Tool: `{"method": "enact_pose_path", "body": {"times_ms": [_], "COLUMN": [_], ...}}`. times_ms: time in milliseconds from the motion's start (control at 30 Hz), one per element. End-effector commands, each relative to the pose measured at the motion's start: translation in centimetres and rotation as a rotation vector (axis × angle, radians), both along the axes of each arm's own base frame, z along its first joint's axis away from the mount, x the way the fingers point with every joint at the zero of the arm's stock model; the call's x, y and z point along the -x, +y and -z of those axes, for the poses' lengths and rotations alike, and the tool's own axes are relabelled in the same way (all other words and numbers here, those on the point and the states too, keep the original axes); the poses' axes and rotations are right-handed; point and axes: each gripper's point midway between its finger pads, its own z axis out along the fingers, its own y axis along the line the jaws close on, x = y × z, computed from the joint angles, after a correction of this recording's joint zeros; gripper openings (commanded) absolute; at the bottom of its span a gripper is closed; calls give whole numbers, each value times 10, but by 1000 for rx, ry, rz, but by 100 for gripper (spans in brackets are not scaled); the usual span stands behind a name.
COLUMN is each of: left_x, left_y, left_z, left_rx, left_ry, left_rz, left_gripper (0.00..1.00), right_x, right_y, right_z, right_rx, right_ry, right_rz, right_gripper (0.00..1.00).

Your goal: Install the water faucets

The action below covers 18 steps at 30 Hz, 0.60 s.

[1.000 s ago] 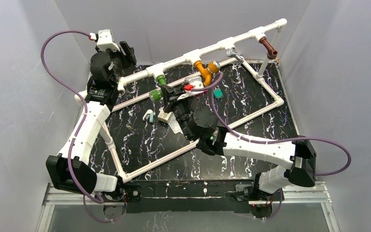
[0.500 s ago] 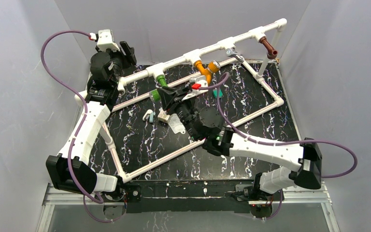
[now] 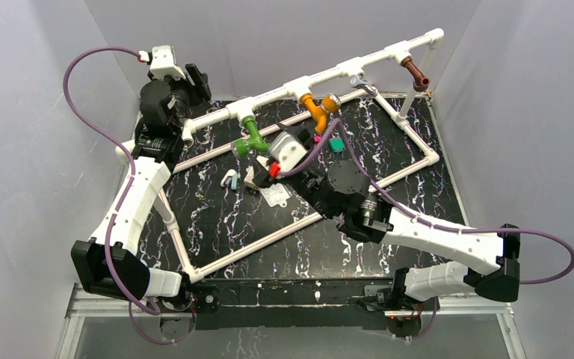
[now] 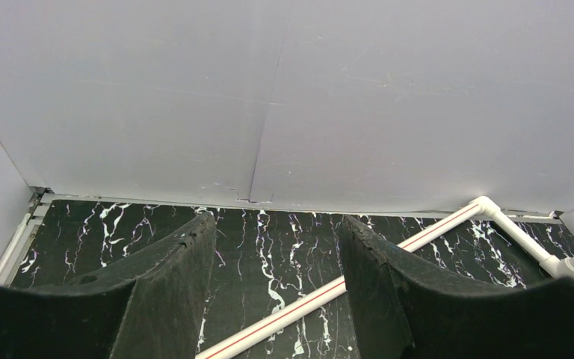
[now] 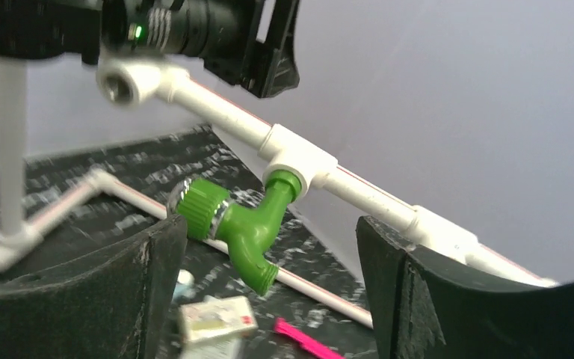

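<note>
Four water faucets hang from the raised white pipe (image 3: 344, 69): a green one (image 3: 251, 137), an orange one, a silver one and a brown one (image 3: 417, 75). In the right wrist view the green faucet (image 5: 243, 224) sits screwed into a white tee (image 5: 299, 158), spout pointing down. My right gripper (image 5: 269, 258) stands open just in front of it, its fingers (image 5: 146, 288) wide apart and holding nothing. From above, the right gripper (image 3: 260, 158) is just near of the green faucet. My left gripper (image 3: 196, 79) is open at the back left over bare table, empty (image 4: 273, 250).
A white pipe frame (image 3: 418, 161) lies on the black marbled table (image 3: 389, 134). Under the green faucet lie a small white box (image 5: 217, 318) and a pink strip (image 5: 306, 340). A white card (image 3: 275, 194) and a green block (image 3: 337, 145) lie nearby.
My right gripper has opened and let go of the green faucet, then drawn back toward the near right with its wrist turned. The faucet stays in the tee. The left arm is still.
</note>
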Motion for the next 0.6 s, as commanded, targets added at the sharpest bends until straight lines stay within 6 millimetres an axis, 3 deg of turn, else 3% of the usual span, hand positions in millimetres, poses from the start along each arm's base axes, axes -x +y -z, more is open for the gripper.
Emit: {"method": "enact_pose_path", "body": {"times_ms": [0, 200, 567], "left_x": [31, 30, 30], "left_y": [-2, -2, -2], "left_z": [212, 211, 213], "left_rx": [-130, -131, -131], "left_ry": [611, 609, 615], "left_rz": [19, 20, 22], "left_gripper": [59, 59, 59], "right_x": [1, -16, -42], "right_y": [1, 10, 34], "right_z": [-5, 10, 9], "right_rx": [329, 629, 759], "right_ry": [-303, -534, -701], "right_rz": [-3, 91, 253], "right_gripper": [92, 95, 90]}}
